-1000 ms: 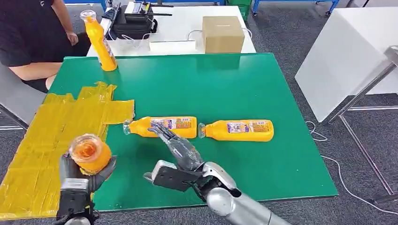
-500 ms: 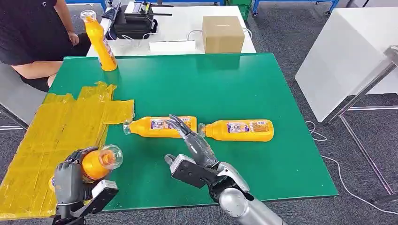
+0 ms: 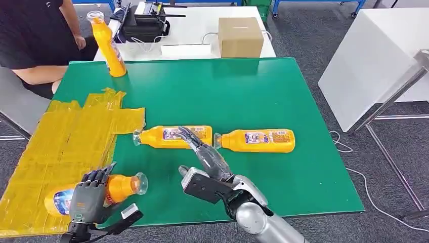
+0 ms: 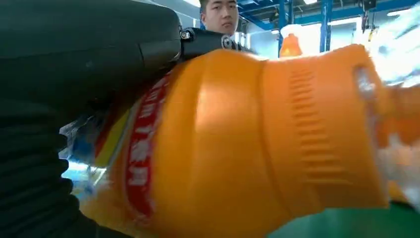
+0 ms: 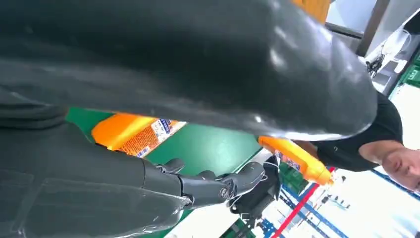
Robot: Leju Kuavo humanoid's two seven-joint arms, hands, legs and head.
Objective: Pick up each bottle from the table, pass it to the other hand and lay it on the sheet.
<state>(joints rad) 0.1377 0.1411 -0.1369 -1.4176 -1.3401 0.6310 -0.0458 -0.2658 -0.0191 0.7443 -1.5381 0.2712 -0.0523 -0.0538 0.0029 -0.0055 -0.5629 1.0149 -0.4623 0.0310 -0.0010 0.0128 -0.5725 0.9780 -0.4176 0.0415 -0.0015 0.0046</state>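
An orange bottle (image 3: 119, 187) is held on its side above the near corner of the yellow sheet (image 3: 66, 136), its clear cap out over the green table (image 3: 227, 96). My left hand (image 3: 91, 195) rests over its middle with fingers spread and straightened; up close the bottle (image 4: 257, 144) sits right against the palm. My right hand (image 3: 205, 157) hovers open, its fingertips (image 3: 184, 132) reaching over a second, lying bottle (image 3: 162, 136), whose label (image 5: 133, 134) shows in the right wrist view. A third bottle (image 3: 258, 140) lies to the right. Another bottle (image 3: 109, 45) stands upright at the far left corner.
A person in black (image 3: 30, 40) sits at the far left beside the upright bottle. Behind the green table, a white table holds a cardboard box (image 3: 240, 36) and black equipment (image 3: 144, 23). Another white table (image 3: 374, 55) stands to the right.
My left hand tipped the bottle from upright down toward the sheet's near corner, and its fingers uncurled. My right hand drifted slightly right, then stayed put.
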